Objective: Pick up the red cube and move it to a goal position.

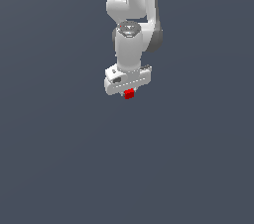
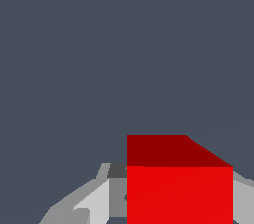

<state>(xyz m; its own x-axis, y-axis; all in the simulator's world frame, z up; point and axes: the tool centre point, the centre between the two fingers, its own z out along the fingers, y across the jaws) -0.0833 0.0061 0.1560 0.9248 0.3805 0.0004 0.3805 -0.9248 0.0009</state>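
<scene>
The red cube (image 1: pixel 129 93) is a tiny bright red block directly under the white gripper (image 1: pixel 129 92) in the exterior view, near the middle of the frame. In the wrist view the red cube (image 2: pixel 179 183) fills the space between the two grey fingers (image 2: pixel 94 203), which press against its sides. The gripper is shut on the cube. The fingertips are mostly hidden behind the gripper body in the exterior view. No goal marker shows in either view.
The white arm (image 1: pixel 131 25) rises from the gripper toward the top of the exterior view. A plain dark grey-blue surface (image 1: pixel 59 158) fills the background in both views.
</scene>
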